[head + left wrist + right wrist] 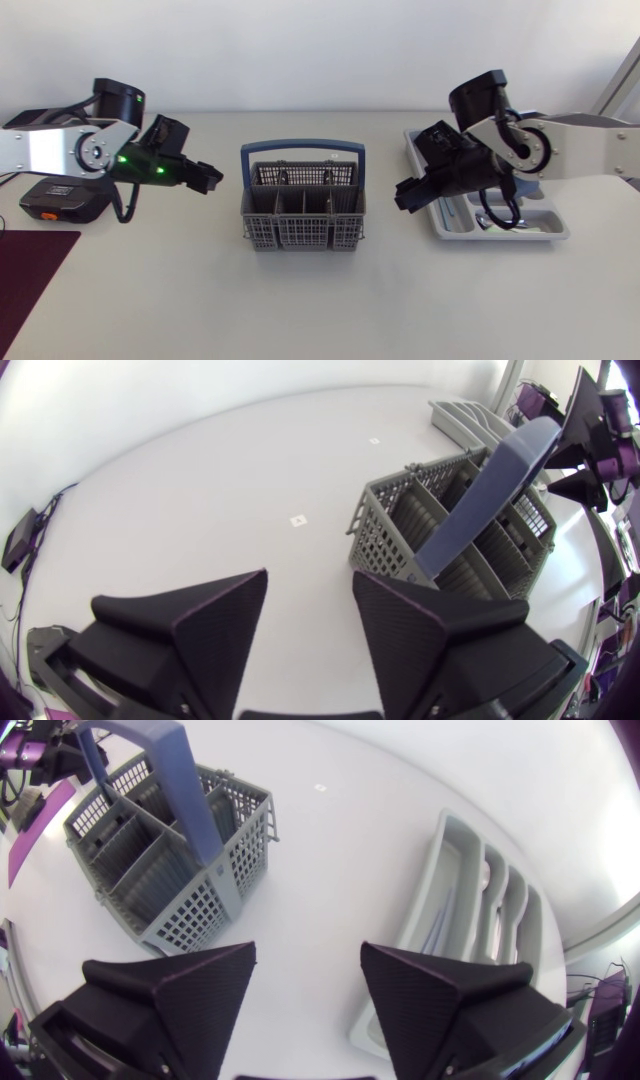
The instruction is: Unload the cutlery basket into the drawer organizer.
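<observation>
Grey cutlery basket (303, 205) (blue handle up) stands between the left gripper (213, 179) and right gripper (403, 196), each with jaws wide, holding nothing.

Left arm (52, 150) and right arm (582, 150) hover, jaws parted.

Left arm (60, 150): silver-grey links, black joints, green lights (123, 157) glowing just behind the matte black left gripper (212, 180); right arm (580, 150) pale grey, a black cable (500, 207) looping behind the right gripper (401, 196); fingers (400, 625) broad, wedge-shaped, finely textured.
</observation>
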Action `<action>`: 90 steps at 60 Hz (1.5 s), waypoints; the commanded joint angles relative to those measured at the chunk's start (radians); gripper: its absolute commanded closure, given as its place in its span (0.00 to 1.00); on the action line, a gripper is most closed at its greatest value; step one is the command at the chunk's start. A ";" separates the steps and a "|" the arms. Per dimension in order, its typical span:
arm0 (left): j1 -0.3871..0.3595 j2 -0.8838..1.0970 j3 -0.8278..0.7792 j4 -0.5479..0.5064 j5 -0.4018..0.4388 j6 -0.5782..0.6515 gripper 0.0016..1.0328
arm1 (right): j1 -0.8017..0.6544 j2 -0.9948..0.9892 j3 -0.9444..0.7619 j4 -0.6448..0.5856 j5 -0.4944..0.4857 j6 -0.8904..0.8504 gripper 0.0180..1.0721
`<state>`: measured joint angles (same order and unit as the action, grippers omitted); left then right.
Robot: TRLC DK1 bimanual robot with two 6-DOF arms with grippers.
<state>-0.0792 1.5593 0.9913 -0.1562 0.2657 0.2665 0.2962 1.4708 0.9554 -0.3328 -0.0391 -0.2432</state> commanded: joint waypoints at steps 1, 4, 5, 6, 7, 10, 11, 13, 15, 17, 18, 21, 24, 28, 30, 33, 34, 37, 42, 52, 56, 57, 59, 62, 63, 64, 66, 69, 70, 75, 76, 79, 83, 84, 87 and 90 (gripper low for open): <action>0.036 -0.097 -0.037 -0.011 0.012 0.023 0.04 | -0.012 -0.070 -0.043 0.008 0.018 -0.024 0.04; 0.052 -0.153 -0.054 -0.011 0.012 0.023 0.04 | -0.014 -0.110 -0.060 0.014 0.039 -0.033 0.04; 0.058 -0.176 -0.062 -0.013 0.012 0.023 0.04 | -0.015 -0.125 -0.064 0.015 0.044 -0.036 0.04; 0.061 -0.193 -0.066 -0.013 0.012 0.025 0.04 | -0.015 -0.139 -0.069 0.017 0.050 -0.038 0.04; 0.061 -0.209 -0.072 -0.013 0.012 0.025 0.04 | -0.017 -0.152 -0.072 0.017 0.053 -0.039 0.04; 0.070 -0.266 -0.092 -0.013 0.010 0.030 0.04 | -0.023 -0.208 -0.086 0.017 0.053 -0.071 0.04; 0.075 -0.292 -0.100 -0.016 0.012 0.030 0.04 | -0.025 -0.219 -0.090 0.017 0.053 -0.076 0.04; 0.076 -0.318 -0.111 -0.020 0.009 0.027 0.04 | -0.032 -0.250 -0.098 0.017 0.054 -0.082 0.04; 0.084 -0.343 -0.117 -0.029 0.003 0.027 0.04 | -0.040 -0.280 -0.106 0.017 0.056 -0.085 0.04; 0.085 -0.370 -0.126 -0.034 -0.022 0.025 0.04 | -0.052 -0.311 -0.115 0.023 0.068 -0.084 0.04; 0.084 -0.381 -0.129 -0.036 -0.034 0.025 0.04 | -0.055 -0.325 -0.119 0.028 0.070 -0.084 0.04; 0.082 -0.416 -0.141 -0.039 -0.071 0.022 0.04 | -0.072 -0.365 -0.132 0.029 0.073 -0.084 0.04; 0.081 -0.446 -0.146 -0.052 -0.079 0.020 0.04 | -0.086 -0.397 -0.144 0.028 0.071 -0.082 0.04; 0.079 -0.489 -0.155 -0.072 -0.080 0.020 0.04 | -0.104 -0.445 -0.168 0.028 0.071 -0.080 0.04; 0.078 -0.504 -0.164 -0.074 -0.080 0.020 0.04 | -0.108 -0.463 -0.179 0.031 0.071 -0.079 0.04; 0.078 -0.527 -0.174 -0.085 -0.080 0.020 0.04 | -0.112 -0.491 -0.196 0.031 0.071 -0.077 0.04; 0.078 -0.536 -0.177 -0.089 -0.080 0.020 0.04 | -0.117 -0.501 -0.202 0.031 0.074 -0.076 0.04; 0.068 -0.561 -0.187 -0.098 -0.080 0.020 0.04 | -0.131 -0.535 -0.221 0.043 0.091 -0.061 0.04; 0.045 -0.611 -0.203 -0.121 -0.111 0.020 0.04 | -0.138 -0.609 -0.256 0.066 0.111 -0.053 0.04; 0.002 -0.755 -0.255 -0.121 -0.151 0.005 0.04 | -0.164 -0.705 -0.302 0.067 0.131 -0.051 0.04; -0.017 -0.805 -0.290 -0.101 -0.197 0.004 0.04 | -0.163 -0.745 -0.325 0.067 0.143 -0.053 0.04; -0.025 -0.815 -0.301 -0.097 -0.209 0.004 0.04 | -0.163 -0.756 -0.330 0.066 0.148 -0.051 0.04; -0.040 -0.831 -0.318 -0.095 -0.220 0.005 0.04 | -0.163 -0.777 -0.343 0.069 0.154 -0.053 0.04; -0.048 -0.852 -0.342 -0.091 -0.230 0.007 0.04 | -0.164 -0.805 -0.360 0.071 0.162 -0.053 0.04; -0.048 -0.857 -0.349 -0.089 -0.230 0.007 0.04 | -0.164 -0.813 -0.365 0.071 0.163 -0.053 0.04; -0.047 -0.864 -0.355 -0.086 -0.230 0.007 0.04 | -0.166 -0.820 -0.369 0.071 0.166 -0.053 0.04; -0.044 -0.881 -0.372 -0.082 -0.230 0.008 0.04 | -0.167 -0.836 -0.383 0.077 0.174 -0.053 0.04; -0.045 -0.898 -0.387 -0.078 -0.230 0.008 0.04 | -0.173 -0.854 -0.403 0.086 0.180 -0.056 0.04; -0.047 -0.910 -0.398 -0.074 -0.230 0.008 0.04 | -0.175 -0.865 -0.415 0.094 0.180 -0.059 0.04; -0.047 -0.947 -0.430 -0.060 -0.230 0.011 0.04 | -0.177 -0.899 -0.457 0.106 0.182 -0.064 0.04; -0.047 -0.952 -0.433 -0.059 -0.230 0.013 0.04 | -0.178 -0.905 -0.463 0.112 0.183 -0.065 0.04; -0.045 -0.975 -0.454 -0.048 -0.230 0.020 0.04 | -0.180 -0.931 -0.492 0.132 0.186 -0.068 0.04; -0.040 -1.004 -0.488 -0.028 -0.230 0.031 0.04 | -0.181 -0.969 -0.538 0.167 0.196 -0.068 0.04; -0.040 -1.012 -0.497 -0.022 -0.230 0.034 0.04 | -0.182 -0.974 -0.546 0.175 0.198 -0.067 0.04; -0.036 -1.030 -0.520 -0.006 -0.230 0.046 0.04 | -0.188 -1.000 -0.567 0.184 0.190 -0.051 0.04; -0.033 -1.039 -0.536 0.003 -0.230 0.053 0.04 | -0.193 -1.026 -0.588 0.192 0.182 -0.035 0.04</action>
<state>-0.1188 0.5400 0.4995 -0.1730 0.0425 0.2928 0.1150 0.4828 0.4118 -0.1665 0.1425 -0.3099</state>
